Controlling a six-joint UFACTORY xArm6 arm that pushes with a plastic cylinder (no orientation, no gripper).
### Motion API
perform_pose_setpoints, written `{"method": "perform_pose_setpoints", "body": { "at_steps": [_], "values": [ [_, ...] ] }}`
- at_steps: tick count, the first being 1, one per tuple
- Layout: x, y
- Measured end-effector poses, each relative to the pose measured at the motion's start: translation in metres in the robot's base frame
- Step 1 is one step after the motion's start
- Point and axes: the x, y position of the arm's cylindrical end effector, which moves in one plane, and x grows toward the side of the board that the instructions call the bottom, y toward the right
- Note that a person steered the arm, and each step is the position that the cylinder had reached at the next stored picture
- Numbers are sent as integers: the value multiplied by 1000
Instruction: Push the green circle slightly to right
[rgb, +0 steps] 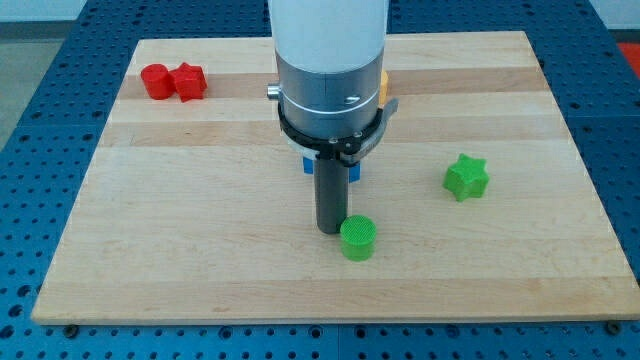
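The green circle (358, 238) lies nearest the view's bottom, a short round block on the wooden board (200, 250), a little right of the board's middle and well clear of its lower edge. My tip (329, 231) stands just to the circle's left, touching it or very nearly so (the gap, if any, is too fine to make out). There are no fingers here to open or shut: the arm ends in a plain dark rod (330, 195), and it has hold of nothing.

Going from the view's left: two red blocks (173, 81) sit close together near the board's top left corner, touching or almost touching; the left one looks rounded and the right one more star-like, though their shapes are hard to tell for certain. Next comes the arm's wide white and grey body (330, 60), which fills the top middle of the view and hides part of the board behind it. A blue block (354, 170) peeps out beneath the grey collar, beside the rod's upper end, its shape mostly hidden. A sliver of a yellow block (383, 86) shows at the body's right edge, shape not clear. Farther right, well apart from the circle, lies a green star (466, 177).
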Motion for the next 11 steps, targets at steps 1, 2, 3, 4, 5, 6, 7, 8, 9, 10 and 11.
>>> {"method": "perform_pose_setpoints", "body": {
  "at_steps": [1, 2, 3, 4, 5, 6, 7, 8, 9, 10, 11],
  "values": [
    [4, -11],
    [7, -13],
    [16, -20],
    [18, -20],
    [-8, 30],
    [-18, 40],
    [-16, 35],
    [-4, 14],
    [14, -7],
    [42, 17],
    [42, 19]
  ]
}}
